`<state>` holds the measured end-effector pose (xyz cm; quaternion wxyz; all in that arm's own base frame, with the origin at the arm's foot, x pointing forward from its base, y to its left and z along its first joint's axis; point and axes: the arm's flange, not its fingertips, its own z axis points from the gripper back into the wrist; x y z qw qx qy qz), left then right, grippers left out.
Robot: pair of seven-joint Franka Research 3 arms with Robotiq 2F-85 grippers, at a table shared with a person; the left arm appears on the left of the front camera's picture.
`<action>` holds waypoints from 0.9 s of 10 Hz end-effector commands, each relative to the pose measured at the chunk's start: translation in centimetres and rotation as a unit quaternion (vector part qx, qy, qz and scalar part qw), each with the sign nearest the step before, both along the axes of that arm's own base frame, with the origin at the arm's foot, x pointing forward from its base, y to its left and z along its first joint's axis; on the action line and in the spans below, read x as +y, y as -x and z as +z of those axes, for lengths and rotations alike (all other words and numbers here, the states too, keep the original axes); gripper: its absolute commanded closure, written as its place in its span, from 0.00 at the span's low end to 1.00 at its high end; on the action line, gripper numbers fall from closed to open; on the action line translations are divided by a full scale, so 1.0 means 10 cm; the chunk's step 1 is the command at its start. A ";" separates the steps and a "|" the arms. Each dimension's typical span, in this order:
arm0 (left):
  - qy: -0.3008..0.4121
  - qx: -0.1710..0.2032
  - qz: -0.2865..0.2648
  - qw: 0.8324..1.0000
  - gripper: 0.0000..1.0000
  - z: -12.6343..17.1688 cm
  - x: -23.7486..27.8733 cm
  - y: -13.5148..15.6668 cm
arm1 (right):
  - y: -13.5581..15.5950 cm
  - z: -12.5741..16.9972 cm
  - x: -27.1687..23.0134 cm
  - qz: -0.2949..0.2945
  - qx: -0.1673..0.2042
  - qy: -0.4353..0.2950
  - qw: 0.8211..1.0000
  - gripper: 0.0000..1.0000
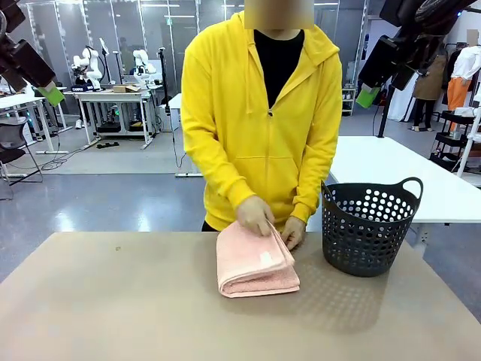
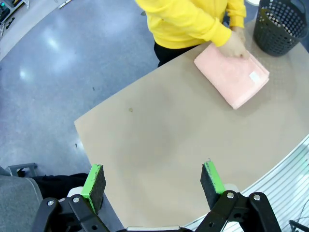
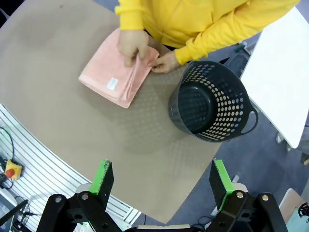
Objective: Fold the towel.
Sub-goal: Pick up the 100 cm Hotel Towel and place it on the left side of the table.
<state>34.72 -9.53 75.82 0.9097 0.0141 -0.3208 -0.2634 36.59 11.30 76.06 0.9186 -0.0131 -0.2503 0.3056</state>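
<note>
The salmon-pink towel (image 1: pixel 255 265) (image 2: pixel 232 77) (image 3: pixel 116 71) lies folded into a thick rectangle near the table's far edge, its small white label facing up. A person in a yellow hoodie has both hands (image 1: pixel 257 214) on its far end, one hand pressing the top, the other at the corner. My left gripper (image 2: pixel 152 185) hangs open high above the table's near left side, nothing between its green pads. My right gripper (image 3: pixel 163 180) is also open and raised, above the near right edge, well clear of the towel.
A dark perforated basket (image 1: pixel 369 227) (image 3: pixel 211 102) with handles stands empty to the right of the towel. The tan table (image 1: pixel 113 308) has free room in front and to the left. A white table (image 1: pixel 391 169) stands behind the basket.
</note>
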 end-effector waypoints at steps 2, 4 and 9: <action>0.001 0.007 0.002 1.000 0.00 0.03 0.00 0.00 | 0.00 0.00 -0.02 0.000 0.003 0.003 1.000 0.00; 0.001 0.007 0.002 1.000 0.00 0.03 0.00 0.00 | 0.00 0.00 -0.02 0.000 0.003 0.003 1.000 0.00; 0.001 0.007 0.002 1.000 0.00 0.03 0.00 0.00 | 0.00 0.00 -0.02 0.000 0.003 0.003 1.000 0.00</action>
